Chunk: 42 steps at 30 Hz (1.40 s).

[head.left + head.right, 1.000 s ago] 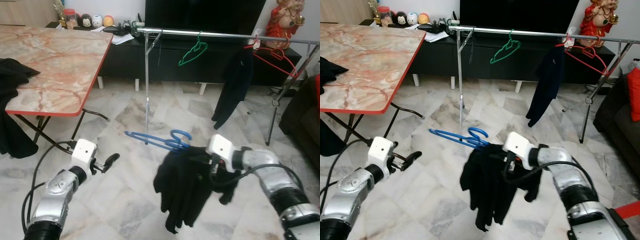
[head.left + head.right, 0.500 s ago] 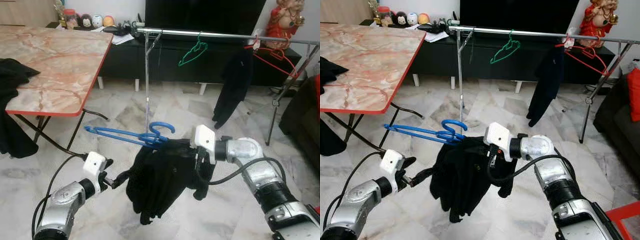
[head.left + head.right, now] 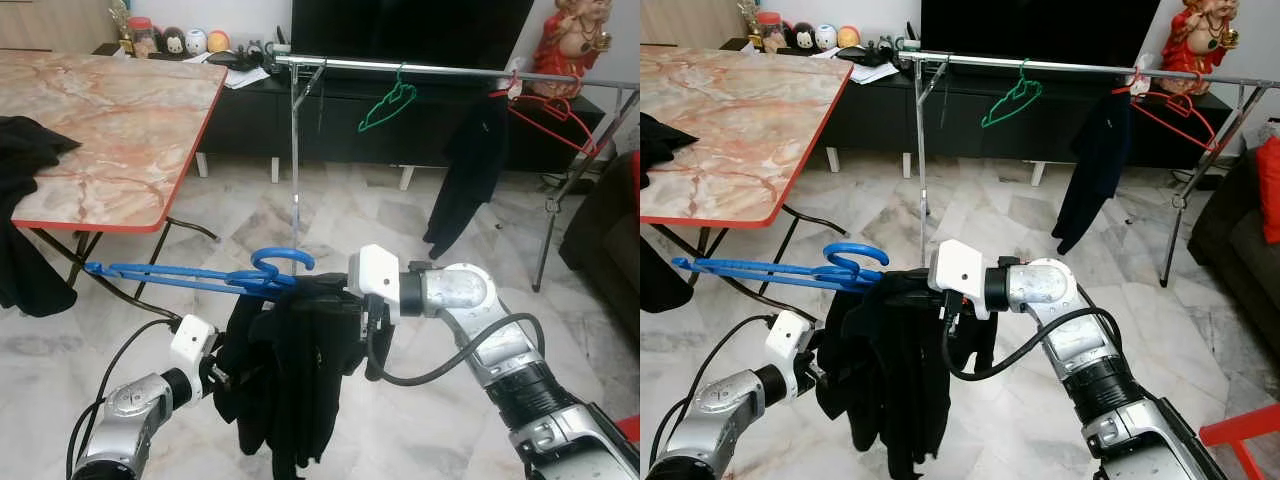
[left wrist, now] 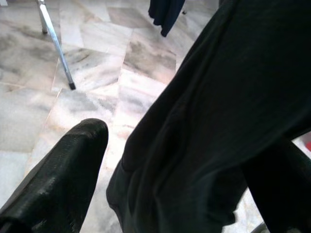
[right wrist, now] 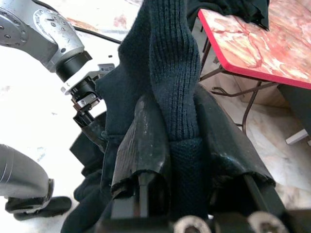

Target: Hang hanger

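A blue hanger (image 3: 190, 272) lies level in front of me, its hook (image 3: 280, 262) pointing up. A black knit garment (image 3: 290, 370) droops from it in folds. My right gripper (image 5: 182, 145) is shut on the top of that garment just beside the hook, its fingers (image 5: 146, 141) pinching the ribbed cloth. From below left, my left gripper (image 4: 184, 145) stands open against the hanging cloth, which sits between its fingers (image 4: 73, 165). The clothes rail (image 3: 450, 70) stands behind, well beyond the hanger.
On the rail hang a green hanger (image 3: 388, 105), a red hanger (image 3: 545, 115) and a dark garment (image 3: 468, 170). A marble-topped folding table (image 3: 110, 110) with black cloth (image 3: 25, 140) is at the left. A dark sofa (image 3: 610, 230) sits at the right.
My right gripper has carried the garment and blue hanger leftward and a little higher. My left gripper has closed in until the cloth lies between its fingers.
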Tool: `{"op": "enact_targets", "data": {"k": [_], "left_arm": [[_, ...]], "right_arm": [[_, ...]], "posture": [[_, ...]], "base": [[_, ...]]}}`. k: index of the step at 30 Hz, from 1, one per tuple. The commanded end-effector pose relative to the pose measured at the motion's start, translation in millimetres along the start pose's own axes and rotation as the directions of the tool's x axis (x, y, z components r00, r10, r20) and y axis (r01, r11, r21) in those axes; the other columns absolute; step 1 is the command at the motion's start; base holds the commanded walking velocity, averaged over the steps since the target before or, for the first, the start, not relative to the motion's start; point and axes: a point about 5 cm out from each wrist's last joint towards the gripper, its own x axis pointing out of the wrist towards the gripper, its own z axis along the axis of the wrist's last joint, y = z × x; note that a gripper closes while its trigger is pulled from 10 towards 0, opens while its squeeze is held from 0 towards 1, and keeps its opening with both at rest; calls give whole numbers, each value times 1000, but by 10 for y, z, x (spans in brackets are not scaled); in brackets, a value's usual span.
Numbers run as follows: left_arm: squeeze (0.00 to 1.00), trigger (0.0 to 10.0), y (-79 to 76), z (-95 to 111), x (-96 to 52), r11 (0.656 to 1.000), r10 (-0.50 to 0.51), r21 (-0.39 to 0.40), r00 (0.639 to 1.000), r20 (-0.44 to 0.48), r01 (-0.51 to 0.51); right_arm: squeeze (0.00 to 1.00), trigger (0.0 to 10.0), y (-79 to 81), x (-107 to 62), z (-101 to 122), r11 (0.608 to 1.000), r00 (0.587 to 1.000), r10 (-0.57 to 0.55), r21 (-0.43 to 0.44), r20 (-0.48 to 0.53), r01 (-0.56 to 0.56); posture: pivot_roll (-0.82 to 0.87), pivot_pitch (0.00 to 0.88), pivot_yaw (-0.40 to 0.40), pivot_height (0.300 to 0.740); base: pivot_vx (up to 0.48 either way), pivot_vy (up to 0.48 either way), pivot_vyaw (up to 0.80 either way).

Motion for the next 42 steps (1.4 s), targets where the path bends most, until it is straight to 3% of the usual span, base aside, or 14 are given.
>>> {"op": "enact_targets", "data": {"k": [1, 5, 9, 12, 14, 15, 17, 22, 25, 29, 30, 31, 32, 42], "left_arm": [[0, 6314, 12, 1, 5, 1000, 2, 23, 1000, -11, -2], [0, 9765, 48, -74, -88, 1000, 16, 23, 999, -35, -15], [0, 9804, 38, -134, -112, 1000, 9, 24, 998, -54, -8], [0, 7882, 47, -154, -121, 1000, 16, 21, 998, -58, -14], [0, 4157, 55, -172, -112, 1000, 25, 15, 998, -62, -24], [0, 4157, 55, -172, -112, 1000, 25, 15, 998, -62, -24], [0, 0, 50, -202, -103, 1000, 31, 8, 997, -68, -30], [0, 0, 58, -196, -81, 999, 42, -14, 998, -53, -43], [0, 1137, 64, -211, -65, 998, 49, -38, 997, -55, -51], [0, 8118, 56, -240, -62, 997, 47, -59, 997, -55, -50], [0, 8157, 56, -249, -62, 997, 47, -64, 997, -56, -50], [0, 6353, 55, -259, -66, 997, 48, -64, 997, -58, -51], [0, 902, 60, -273, -74, 996, 55, -63, 997, -62, -59], [0, 0, 151, -297, -131, 989, 129, -64, 990, -57, -132]], "right_arm": [[0, 0, -26, -33, 93, 1000, 999, -10, -23, 30, 11], [0, 0, -46, -45, 67, 1000, 1000, -25, -19, 14, 25], [0, 0, -44, -47, 66, 1000, 1000, -26, -14, 14, 27], [0, 0, -43, -47, 71, 1000, 1000, -26, -13, 12, 26], [0, 0, -48, -45, 66, 1000, 1000, -28, -12, 10, 28], [0, 0, -48, -45, 66, 1000, 1000, -28, -12, 10, 28], [0, 0, -43, -36, 62, 1000, 1000, -27, -10, 10, 28], [0, 0, -37, -28, 66, 1000, 1000, -25, -7, 15, 25], [0, 0, -39, -21, 65, 1000, 1000, -26, -6, 16, 26], [0, 0, -42, -16, 79, 1000, 999, -25, -8, 21, 25], [0, 0, -43, -16, 80, 1000, 999, -25, -8, 21, 25], [0, 0, -43, -16, 79, 1000, 999, -25, -8, 21, 25], [0, 0, -44, -17, 77, 1000, 999, -25, -8, 21, 25], [0, 0, -38, -22, 39, 1000, 1000, -26, 0, 10, 26]], "posture": [[43, 0, -91, 740], [51, 0, -93, 740], [52, 0, -92, 740], [55, 0, -94, 740], [57, 0, -93, 740], [57, 0, -93, 740], [53, 0, -92, 740], [52, 0, -90, 740], [53, 0, -88, 740], [53, 0, -89, 740], [53, 0, -89, 740], [55, 0, -90, 740], [55, 0, -90, 740], [54, 0, -86, 740]], "base": [[0, 0, 0], [0, 0, 0], [0, 0, 0], [0, 0, 0], [0, 0, 0], [0, 0, 0], [0, 0, 0], [0, 0, 0], [0, 0, 0], [0, 0, 0], [0, 0, 0], [0, 0, 0], [0, 0, 0], [0, 0, 0]]}}
